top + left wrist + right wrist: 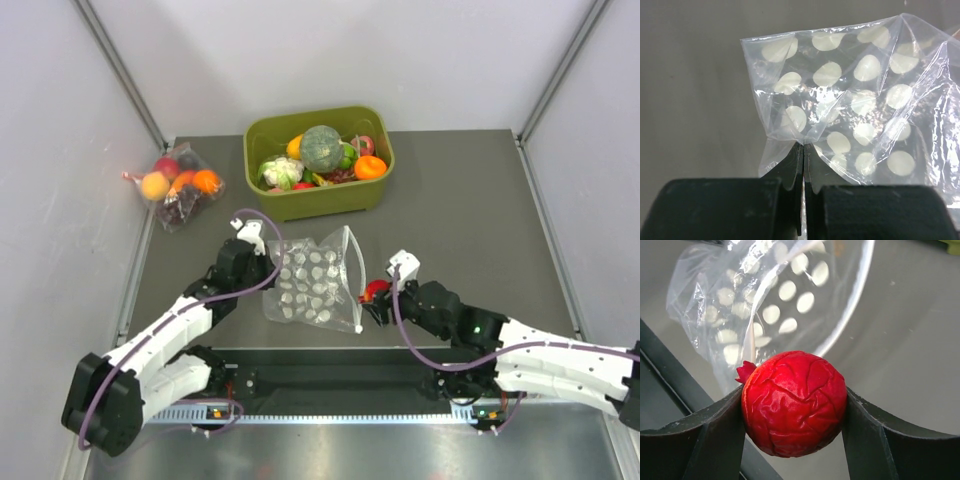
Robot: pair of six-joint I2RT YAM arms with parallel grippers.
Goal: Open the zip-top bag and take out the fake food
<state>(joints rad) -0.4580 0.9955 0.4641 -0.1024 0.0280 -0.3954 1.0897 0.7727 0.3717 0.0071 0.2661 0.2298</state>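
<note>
Grey table (450, 200) has the zip-top bag (312, 278) lying front-centre betw both arms. Left gripper (803, 149) reaches in low, pinched tight on bag's edge. Right gripper (794, 397), stretched fwd, is clamped on the red fruit (794, 407) just beside bag's mouth.

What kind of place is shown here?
Probably a robot lab workcell: pale walls enclose a dark table, two robot arms sit at its near edge, and a green tub holds toy produce.
</note>
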